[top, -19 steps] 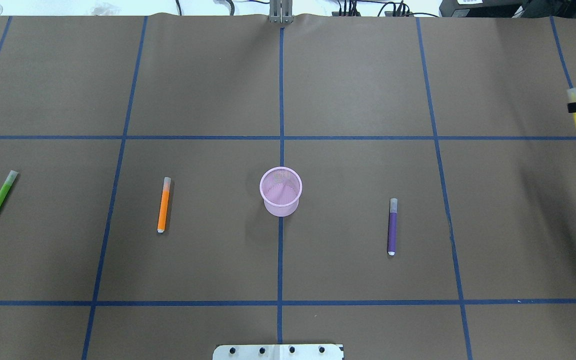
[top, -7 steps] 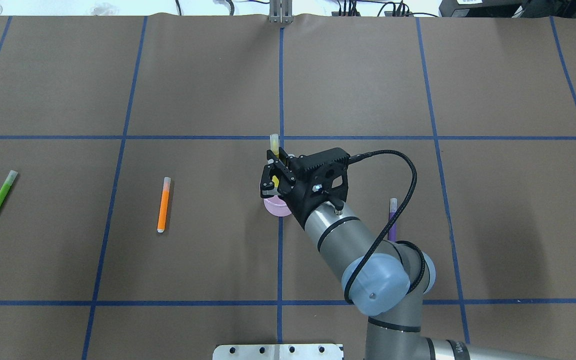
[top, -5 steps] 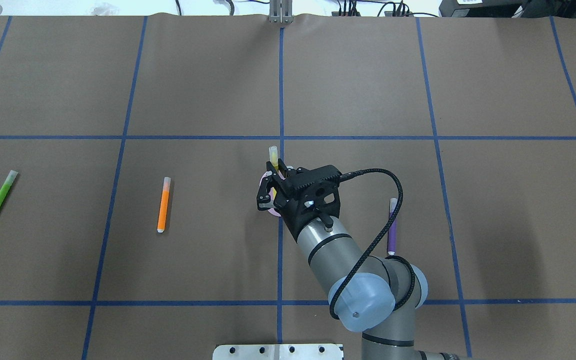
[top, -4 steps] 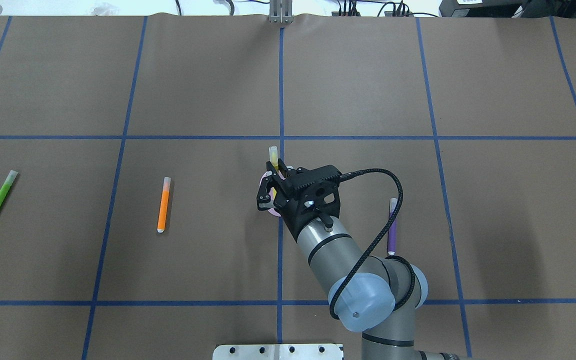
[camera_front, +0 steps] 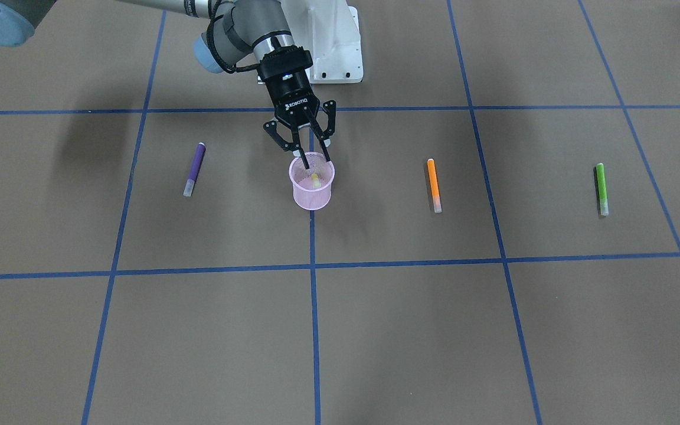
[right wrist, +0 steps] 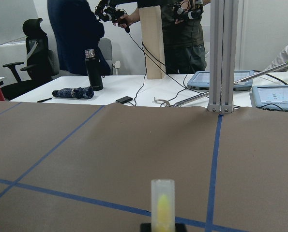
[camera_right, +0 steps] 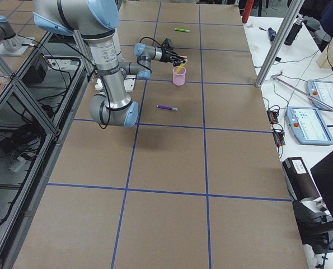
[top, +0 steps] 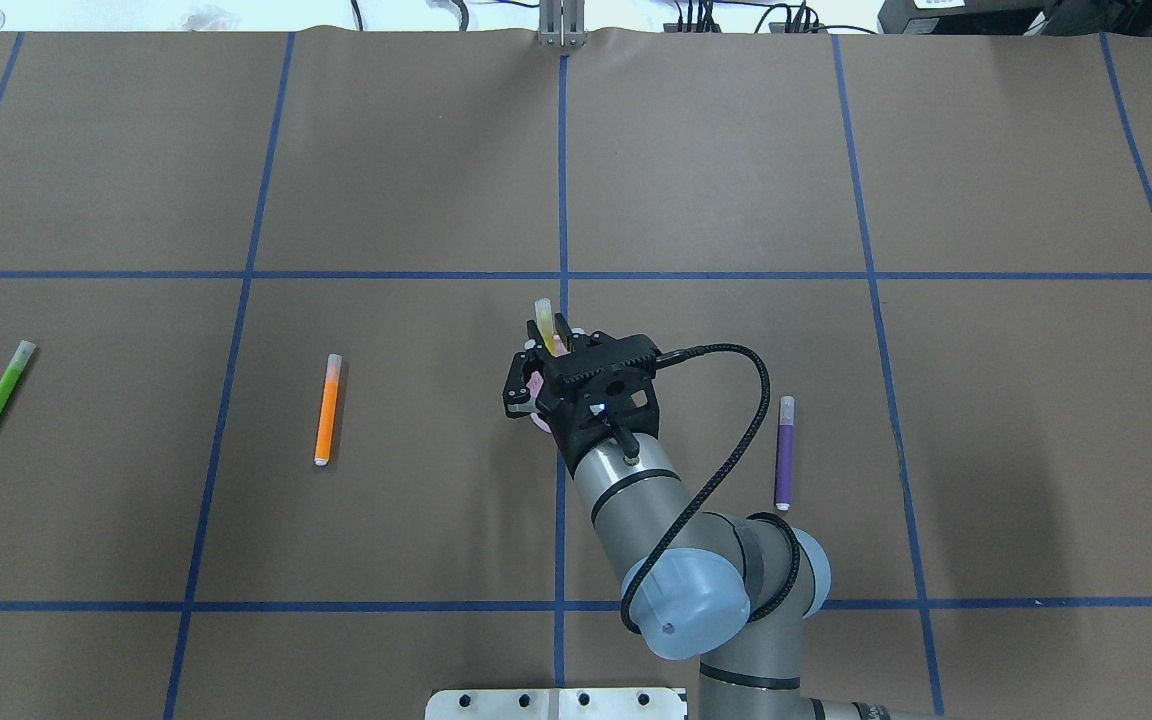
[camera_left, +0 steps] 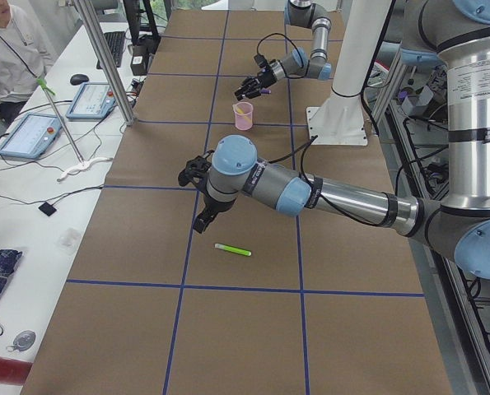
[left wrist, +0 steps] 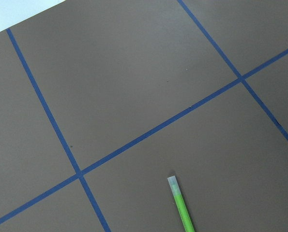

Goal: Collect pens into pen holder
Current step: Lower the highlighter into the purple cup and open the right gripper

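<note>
My right gripper point(camera_front: 316, 158) hangs directly over the pink cup point(camera_front: 311, 199). Its jaws are spread and, as far as I can judge, hold nothing, and the fingertips sit a few centimetres above the rim. The yellow pen point(camera_front: 315, 180) stands in the cup with its upper end between the jaws, leaning, its pale cap poking above the rim.

What worries me is the way out. The cup is light wire mesh and the fingertips are a little above its mouth. I judge that any sideways pull before lifting could knock the leaning pen, and tip the whole lot over. A straight rise looks safest.

Three pens lie flat on the table point(camera_front: 493, 330). The purple pen point(camera_front: 193, 169) is well off to the jaws' right, the orange pen point(camera_front: 432, 184) well off to their left, and the green pen point(camera_front: 600, 188) farther left again. Nothing lies between the jaws and any of them.

My left gripper point(camera_left: 206, 220) hovers near the green pen. Only the side camera shows it, so I cannot tell how its jaws stand. The two arms are well apart, so I expect no clash.
</note>
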Motion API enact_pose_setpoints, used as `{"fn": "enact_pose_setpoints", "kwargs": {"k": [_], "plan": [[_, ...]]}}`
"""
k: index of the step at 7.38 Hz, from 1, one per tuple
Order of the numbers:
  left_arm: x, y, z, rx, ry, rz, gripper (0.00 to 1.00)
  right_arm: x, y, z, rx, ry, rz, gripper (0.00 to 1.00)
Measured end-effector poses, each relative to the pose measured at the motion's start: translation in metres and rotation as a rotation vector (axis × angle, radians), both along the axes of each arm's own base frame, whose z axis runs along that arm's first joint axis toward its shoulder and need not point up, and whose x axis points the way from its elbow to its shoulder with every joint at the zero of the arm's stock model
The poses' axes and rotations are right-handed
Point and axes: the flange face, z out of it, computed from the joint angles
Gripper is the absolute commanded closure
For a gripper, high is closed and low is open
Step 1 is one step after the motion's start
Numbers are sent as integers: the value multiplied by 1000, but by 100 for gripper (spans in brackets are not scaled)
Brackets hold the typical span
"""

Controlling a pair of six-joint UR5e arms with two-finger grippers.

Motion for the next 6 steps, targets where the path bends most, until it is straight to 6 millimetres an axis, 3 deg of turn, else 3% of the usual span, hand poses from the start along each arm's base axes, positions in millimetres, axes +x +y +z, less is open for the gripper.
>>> {"fn": "enact_pose_setpoints", "kwargs": {"k": [3, 5, 6], "plan": [[2, 0, 7, -21, 1, 2, 0, 12, -28, 7, -29, -5, 11, 1], [3, 0, 21, -126, 26, -55, 0, 36, -83, 18, -131, 47, -92, 1], [4, 1, 23, -183, 46, -99, 0, 64, -116, 18, -215, 88, -177, 1]]}}
